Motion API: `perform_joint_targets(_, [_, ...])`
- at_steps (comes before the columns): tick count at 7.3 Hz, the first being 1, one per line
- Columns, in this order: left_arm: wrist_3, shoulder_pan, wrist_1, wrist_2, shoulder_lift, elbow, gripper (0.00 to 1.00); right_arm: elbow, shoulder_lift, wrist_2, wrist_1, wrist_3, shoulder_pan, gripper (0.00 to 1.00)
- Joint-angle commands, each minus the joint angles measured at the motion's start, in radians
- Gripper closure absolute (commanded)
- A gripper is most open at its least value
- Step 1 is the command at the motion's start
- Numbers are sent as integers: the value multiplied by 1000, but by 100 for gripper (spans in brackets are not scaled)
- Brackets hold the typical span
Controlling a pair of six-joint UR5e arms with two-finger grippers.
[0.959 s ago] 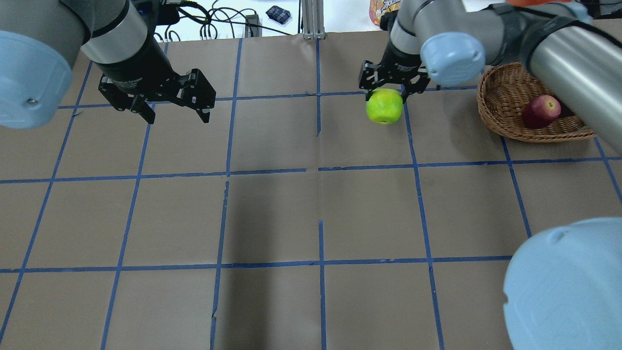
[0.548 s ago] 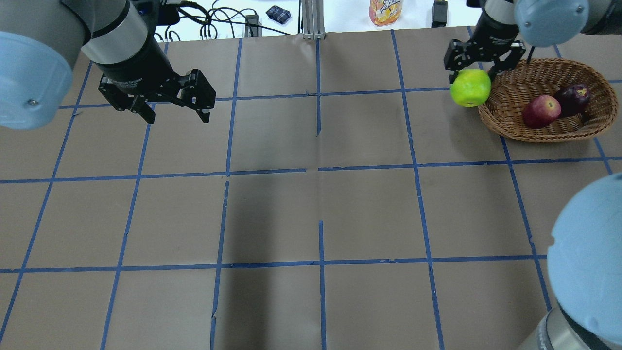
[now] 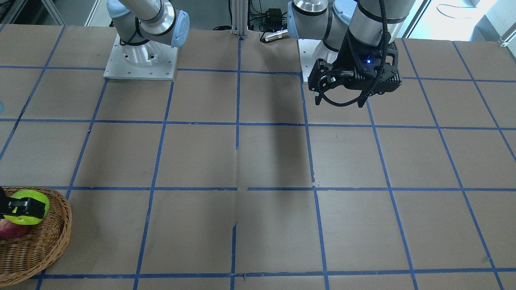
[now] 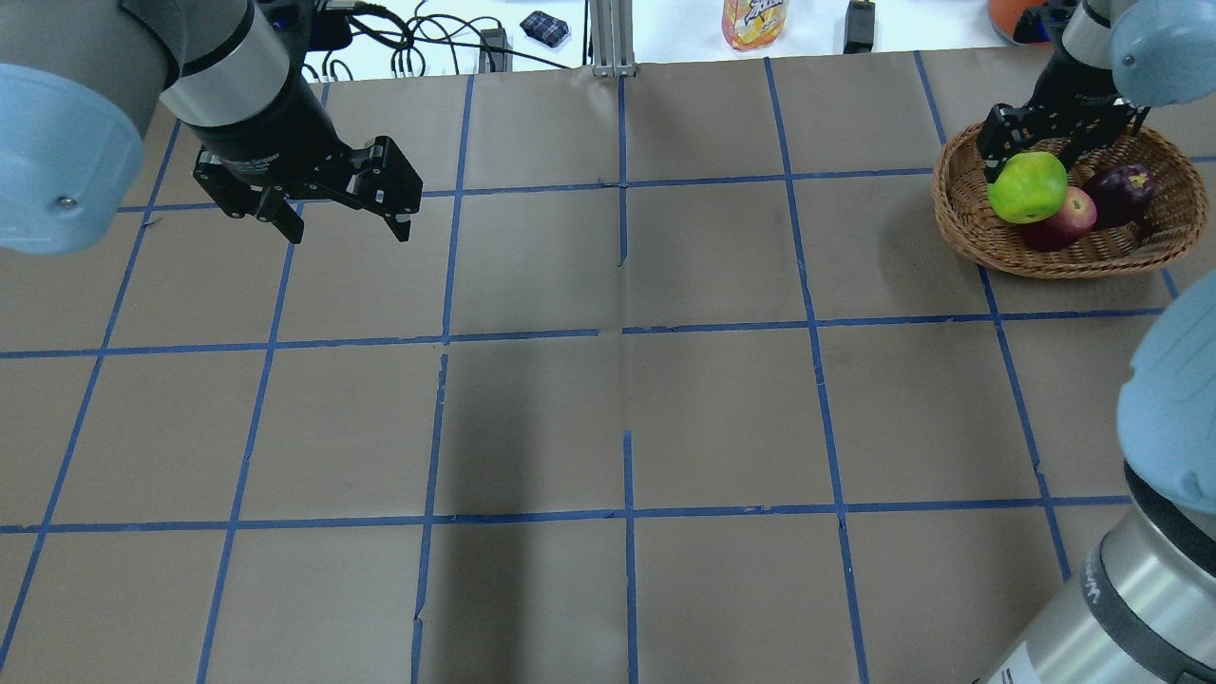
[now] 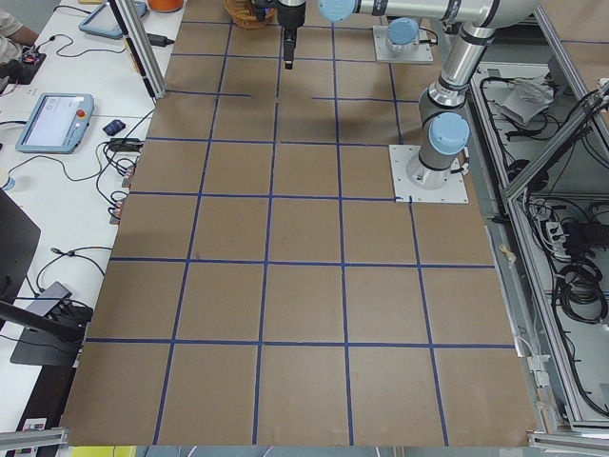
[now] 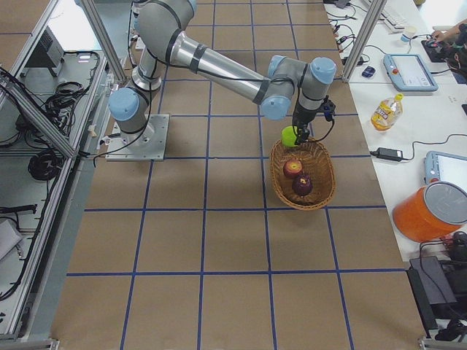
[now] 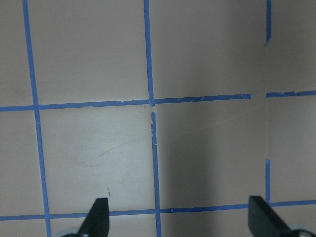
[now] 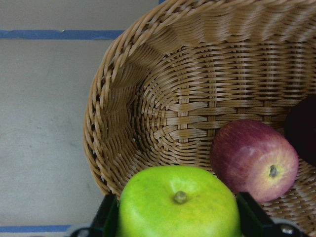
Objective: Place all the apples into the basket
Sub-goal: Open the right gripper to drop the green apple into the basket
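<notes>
My right gripper (image 4: 1031, 166) is shut on the yellow-green apple (image 4: 1027, 187) and holds it above the left part of the wicker basket (image 4: 961, 228). The red apple (image 4: 1072, 222) and the dark maroon apple (image 4: 1122, 185) lie inside the basket. In the right wrist view the green apple (image 8: 178, 205) sits between the fingers, with the red apple (image 8: 254, 160) and the basket's wall (image 8: 163, 94) below. The front view shows the green apple (image 3: 25, 206) over the basket (image 3: 40, 245). My left gripper (image 4: 342, 220) is open and empty over the far left of the table.
A juice bottle (image 4: 753, 21), cables and small devices lie beyond the table's far edge. An orange container (image 6: 427, 211) and tablets stand on the side bench. Brown paper with blue tape grid covers the table (image 4: 617, 399).
My right gripper has carried the green apple to the right, from mid-table to over the basket. The left arm has not moved.
</notes>
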Motion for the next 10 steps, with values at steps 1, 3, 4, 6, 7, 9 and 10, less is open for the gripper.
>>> perform_joint_targets(1, [0,0,1,0,0,0,0,0,41,2,-34,-4,-4,88])
perform_joint_targets(3, [0,0,1,0,0,-2,0,12,61,7,-79,-9,-2,30])
perform_joint_targets(4, [0,0,1,0,0,-2,0,13,61,7,-80,-9,-2,0])
perform_joint_targets(6, [0,0,1,0,0,-2,0,13,59,2,-56,-9,-2,0])
perform_joint_targets(7, [0,0,1,0,0,-2,0,10,52,2,-50,-10,-4,0])
perform_joint_targets(9, [0,0,1,0,0,-2,0,-11,-41,8,75,-6,5,0])
perform_joint_targets(10, [0,0,1,0,0,-2,0,-2,-115,81,157,6,9,0])
